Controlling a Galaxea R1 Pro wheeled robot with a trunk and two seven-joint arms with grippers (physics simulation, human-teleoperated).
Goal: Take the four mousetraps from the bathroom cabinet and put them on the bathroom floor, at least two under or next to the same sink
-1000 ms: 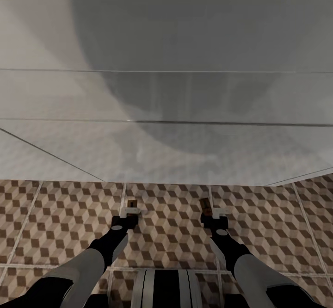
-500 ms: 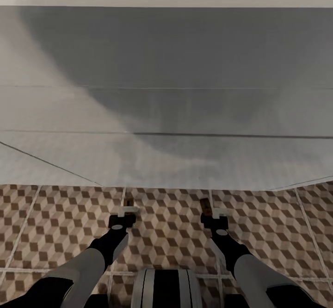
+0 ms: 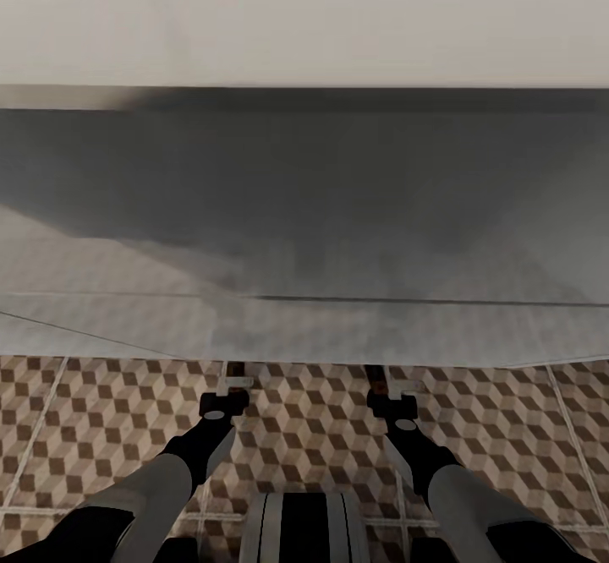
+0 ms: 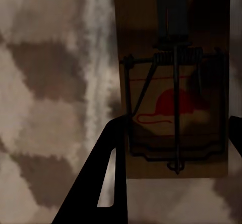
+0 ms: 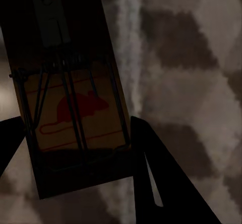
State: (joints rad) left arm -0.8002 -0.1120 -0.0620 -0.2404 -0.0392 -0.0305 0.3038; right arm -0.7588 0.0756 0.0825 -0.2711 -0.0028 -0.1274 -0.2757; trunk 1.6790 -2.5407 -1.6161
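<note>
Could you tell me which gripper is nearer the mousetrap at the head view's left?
Left. The left gripper clasps that mousetrap; the right gripper sits to its right, clasping a second mousetrap.

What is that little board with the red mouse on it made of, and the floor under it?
The flat brown mousetrap board looks like plain matte wood, carrying thin dark metal-looking wire and a printed red mouse. The cube-patterned brown-and-beige floor looks like ceramic tile, judging by its pale grout lines; as a simulator render, that is only its look.
</note>
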